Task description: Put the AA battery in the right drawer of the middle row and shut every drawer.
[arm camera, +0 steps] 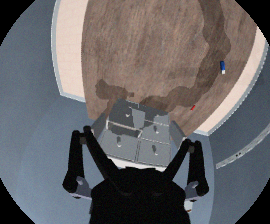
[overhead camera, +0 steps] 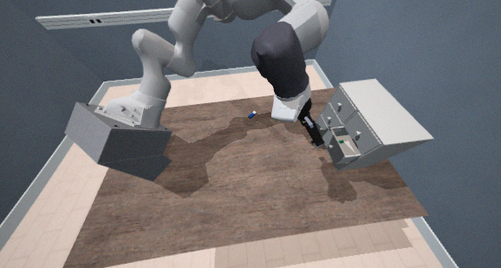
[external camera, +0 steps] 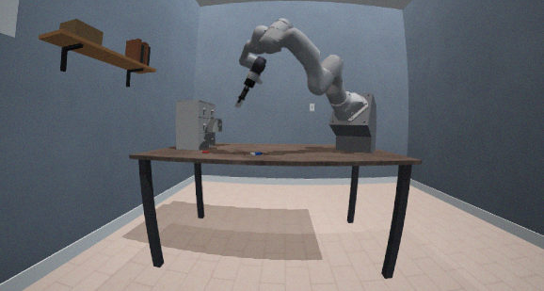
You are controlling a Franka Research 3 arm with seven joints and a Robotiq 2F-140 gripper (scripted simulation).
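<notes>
Top view showed the small blue-and-white AA battery (overhead camera: 252,114) lying on the brown wooden bench (overhead camera: 260,193), apart from the grey chest (overhead camera: 381,111). The black pincer (arm camera: 135,139) hung wide, holding nothing. It should move across above the battery, then drop down and pinch its middle

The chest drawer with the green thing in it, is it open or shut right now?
Open. In the top view that drawer juts out from the chest front, its inside exposed with a small green item lying in it; the other drawer fronts sit flush.

One chest (overhead camera: 381,115), six drawers (overhead camera: 345,145), perhaps.
</notes>
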